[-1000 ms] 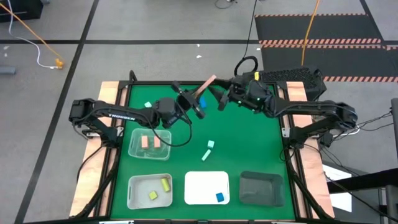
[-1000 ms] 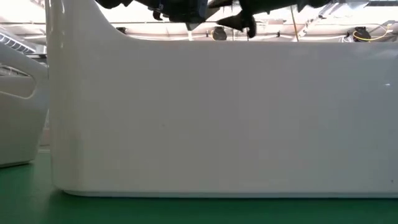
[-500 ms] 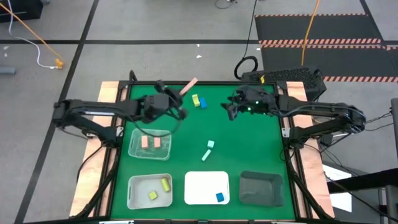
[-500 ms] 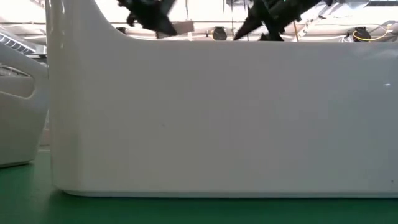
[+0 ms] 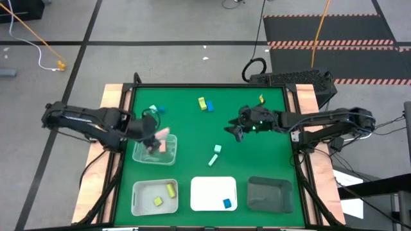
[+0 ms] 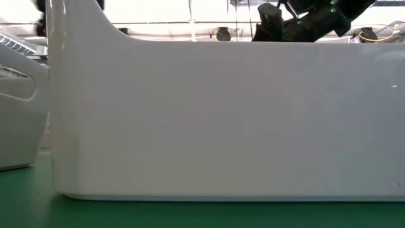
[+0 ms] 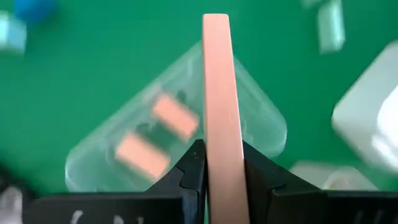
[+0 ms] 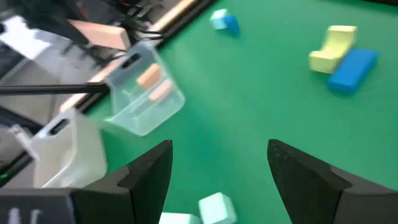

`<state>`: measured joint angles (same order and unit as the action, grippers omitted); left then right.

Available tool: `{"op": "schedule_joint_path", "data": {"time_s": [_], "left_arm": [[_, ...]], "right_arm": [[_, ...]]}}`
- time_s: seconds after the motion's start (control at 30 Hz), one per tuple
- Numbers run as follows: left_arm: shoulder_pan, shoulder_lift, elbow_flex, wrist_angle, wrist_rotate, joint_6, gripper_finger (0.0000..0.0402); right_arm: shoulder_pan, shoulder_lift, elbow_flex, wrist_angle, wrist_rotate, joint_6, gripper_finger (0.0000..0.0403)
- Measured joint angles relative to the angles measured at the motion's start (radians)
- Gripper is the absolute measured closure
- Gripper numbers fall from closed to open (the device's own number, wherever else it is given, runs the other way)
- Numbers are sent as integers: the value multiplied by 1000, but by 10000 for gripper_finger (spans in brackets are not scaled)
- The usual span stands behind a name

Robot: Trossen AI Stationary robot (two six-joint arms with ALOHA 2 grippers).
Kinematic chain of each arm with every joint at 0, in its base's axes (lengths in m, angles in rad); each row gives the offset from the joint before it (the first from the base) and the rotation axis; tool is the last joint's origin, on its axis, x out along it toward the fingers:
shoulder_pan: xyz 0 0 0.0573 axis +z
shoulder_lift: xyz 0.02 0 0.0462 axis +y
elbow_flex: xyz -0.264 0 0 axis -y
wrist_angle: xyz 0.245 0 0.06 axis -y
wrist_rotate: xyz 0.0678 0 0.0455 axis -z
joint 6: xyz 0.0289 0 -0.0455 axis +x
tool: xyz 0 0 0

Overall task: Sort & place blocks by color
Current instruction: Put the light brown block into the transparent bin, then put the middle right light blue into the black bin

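No legible text — none anywhere

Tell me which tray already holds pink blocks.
The clear tray under the left gripper, nearest the table's left edge: two pink blocks lie in it. The other clear tray holds yellow-green ones, the white tray a blue one.

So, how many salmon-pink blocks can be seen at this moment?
3: two lie in the clear tray, the first and the second; one long pink bar is held in the left claw. Others may be hidden.
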<state>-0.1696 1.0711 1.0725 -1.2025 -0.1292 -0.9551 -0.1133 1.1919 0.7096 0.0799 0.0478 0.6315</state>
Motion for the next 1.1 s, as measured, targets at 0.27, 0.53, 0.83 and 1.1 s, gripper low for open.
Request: {"op": "schedule_joint_path", "data": {"time_s": [0.27,0.53,0.83,1.1], "left_arm": [[-178,28,-4,-91,-5,-178,344],[-196,40,-136,-17,-10,-322,344],[-196,40,-264,90,-9,-345,307],[-196,40,-265,99,-8,-360,280]], "right_arm": [[83,87,-54,77,1,-206,152],[96,225,-54,136,6,-283,152],[112,337,-53,175,3,-319,152],[145,350,-52,241,3,-338,152]]}}
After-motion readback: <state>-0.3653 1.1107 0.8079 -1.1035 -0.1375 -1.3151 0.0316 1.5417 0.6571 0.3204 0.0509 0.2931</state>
